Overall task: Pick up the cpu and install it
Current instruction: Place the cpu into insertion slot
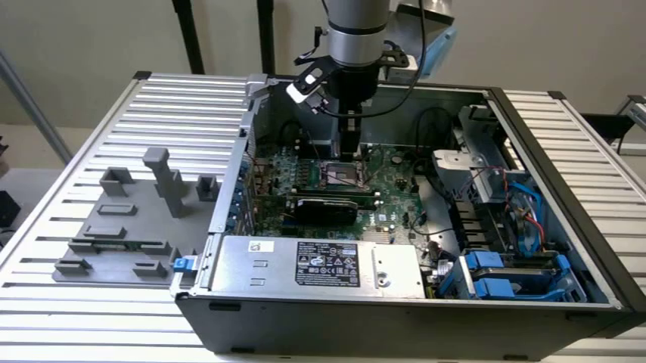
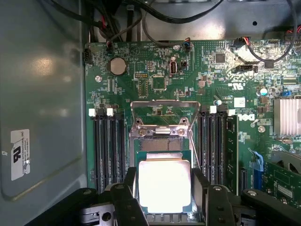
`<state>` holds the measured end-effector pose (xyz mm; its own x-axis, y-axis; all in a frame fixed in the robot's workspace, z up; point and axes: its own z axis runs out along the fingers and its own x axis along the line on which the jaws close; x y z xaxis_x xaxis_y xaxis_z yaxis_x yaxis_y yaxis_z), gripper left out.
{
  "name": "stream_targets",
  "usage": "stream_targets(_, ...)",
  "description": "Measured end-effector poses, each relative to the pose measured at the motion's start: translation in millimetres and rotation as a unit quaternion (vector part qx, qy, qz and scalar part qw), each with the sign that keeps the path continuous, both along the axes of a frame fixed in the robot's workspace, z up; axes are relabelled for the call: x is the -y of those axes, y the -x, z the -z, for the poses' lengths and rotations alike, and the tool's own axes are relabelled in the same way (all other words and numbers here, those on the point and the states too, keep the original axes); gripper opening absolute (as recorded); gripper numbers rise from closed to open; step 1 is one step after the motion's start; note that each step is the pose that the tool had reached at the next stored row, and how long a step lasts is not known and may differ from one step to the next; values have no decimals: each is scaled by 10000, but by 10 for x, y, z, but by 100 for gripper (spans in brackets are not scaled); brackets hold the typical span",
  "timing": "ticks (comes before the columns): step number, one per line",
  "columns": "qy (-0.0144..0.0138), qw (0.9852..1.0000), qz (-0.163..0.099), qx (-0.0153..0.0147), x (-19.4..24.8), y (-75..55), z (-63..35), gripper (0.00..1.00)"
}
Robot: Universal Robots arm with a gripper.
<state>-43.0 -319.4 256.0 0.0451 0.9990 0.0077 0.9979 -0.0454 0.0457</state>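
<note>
In the exterior view the power supply [image 1: 323, 265] with its dark label is lying nearest, along the front wall of the open computer case [image 1: 404, 325]. Blue drive caddies [image 1: 504, 276] are sitting beside it toward the exterior view's right. Out on the slatted surface [image 1: 151, 113], toward that view's left, grey fixture blocks [image 1: 131, 219] are standing well apart from the work. Beyond the power supply a dark expansion card [image 1: 323, 206] is crossing the green motherboard [image 2: 221, 84], and just behind it the arm [image 1: 355, 30] is reaching straight down into the case. In the wrist view the two dark fingers [image 2: 200, 193] are pressing on opposite edges of the cpu [image 2: 164, 186], grasping it. The cpu's silvery top is still held up above the board — not seated and not yet lined up with the socket [image 2: 162, 145], part of which shows past its far edge. Memory slots [image 2: 108, 150] are crowding in closely on both sides, and the load frame [image 2: 164, 115] is standing hinged open just beyond — with a coin battery [image 2: 117, 66] and black cables [image 2: 129, 23] farther off.
</note>
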Motion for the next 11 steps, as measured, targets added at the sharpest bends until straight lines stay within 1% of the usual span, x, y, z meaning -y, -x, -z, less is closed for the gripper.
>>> stream_targets(4,1,10000,-1,0,-11,-1,73,55)
stream_targets(11,1,10000,0,4,-11,0,200,55)
